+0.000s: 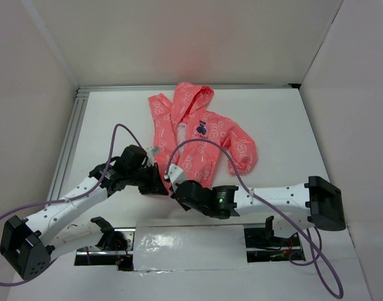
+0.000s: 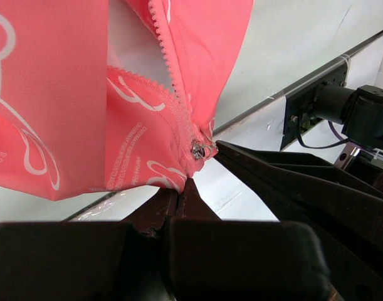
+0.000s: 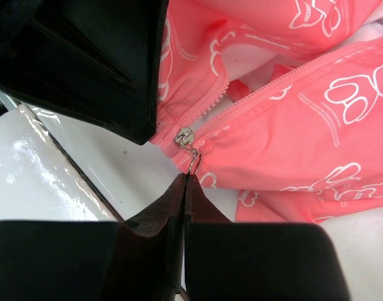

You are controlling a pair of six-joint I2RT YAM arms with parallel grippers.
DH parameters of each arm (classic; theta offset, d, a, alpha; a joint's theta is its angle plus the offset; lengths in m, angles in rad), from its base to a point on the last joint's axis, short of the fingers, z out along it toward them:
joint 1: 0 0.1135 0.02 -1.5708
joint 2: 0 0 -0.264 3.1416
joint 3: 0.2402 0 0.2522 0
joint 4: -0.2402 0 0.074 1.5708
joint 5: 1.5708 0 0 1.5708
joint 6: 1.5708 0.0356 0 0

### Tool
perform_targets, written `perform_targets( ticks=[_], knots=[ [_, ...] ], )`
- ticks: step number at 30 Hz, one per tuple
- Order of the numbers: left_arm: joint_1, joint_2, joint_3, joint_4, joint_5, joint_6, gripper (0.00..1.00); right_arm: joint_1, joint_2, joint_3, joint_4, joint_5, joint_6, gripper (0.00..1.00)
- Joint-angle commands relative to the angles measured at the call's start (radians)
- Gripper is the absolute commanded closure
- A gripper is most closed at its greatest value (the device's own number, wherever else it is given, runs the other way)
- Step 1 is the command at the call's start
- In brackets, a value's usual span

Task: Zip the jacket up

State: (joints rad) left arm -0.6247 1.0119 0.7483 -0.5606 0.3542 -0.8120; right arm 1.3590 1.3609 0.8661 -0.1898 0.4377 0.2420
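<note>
The coral-pink jacket [image 1: 200, 135] with a white print lies flat at the middle back of the table, hood away from me and front open. Its zipper slider [image 3: 183, 136] sits at the bottom hem; it also shows in the left wrist view [image 2: 197, 149]. My left gripper [image 1: 160, 181] is shut on the jacket's bottom hem [image 2: 178, 177] just beside the slider. My right gripper [image 1: 174, 188] is shut on the metal zipper pull [image 3: 192, 162], its tips [image 3: 188, 177] right under the slider. The two grippers nearly touch.
White walls enclose the table on three sides. A metal rail [image 1: 69, 144] runs along the left edge. Purple cables [image 1: 119, 135] loop over both arms. A taped strip [image 1: 185, 248] and the arm bases lie at the near edge.
</note>
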Motion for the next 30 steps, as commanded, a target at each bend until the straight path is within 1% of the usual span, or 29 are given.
perform_targets(
  ticks=[1,9,13,14,16,19,20,21,22,30],
  knots=[
    [0.0,-0.018,0.006,-0.018,0.023,0.017,1.0,0.002,-0.026,0.057,-0.016,0.041,-0.013,1.0],
    [0.0,-0.018,-0.003,-0.018,0.023,0.017,1.0,0.002,-0.026,0.067,-0.016,0.018,-0.023,1.0],
    [0.0,-0.018,-0.003,-0.018,0.023,0.026,1.0,0.002,-0.026,0.102,-0.026,0.009,-0.023,1.0],
    [0.0,-0.027,-0.003,-0.018,0.023,0.027,1.0,0.002,-0.026,0.112,-0.036,0.009,-0.032,0.99],
    [0.0,-0.027,-0.003,-0.018,0.023,0.027,1.0,0.002,0.0,0.131,-0.048,0.009,-0.032,0.9],
    [0.0,-0.027,-0.003,-0.018,0.023,0.027,1.0,0.002,0.012,0.131,-0.048,0.024,-0.032,0.87],
    [0.0,-0.036,-0.003,-0.018,0.023,0.027,1.0,0.002,0.021,0.131,-0.048,0.033,-0.032,0.94],
    [0.0,-0.036,-0.003,-0.018,0.023,0.027,1.0,0.002,0.021,0.131,-0.048,0.033,-0.032,0.95],
    [0.0,-0.036,-0.003,-0.018,0.023,0.027,1.0,0.002,0.021,0.131,-0.039,0.033,-0.032,0.99],
    [0.0,-0.036,-0.003,-0.018,0.023,0.027,1.0,0.002,0.04,0.131,-0.03,0.052,-0.023,1.0]
  ],
)
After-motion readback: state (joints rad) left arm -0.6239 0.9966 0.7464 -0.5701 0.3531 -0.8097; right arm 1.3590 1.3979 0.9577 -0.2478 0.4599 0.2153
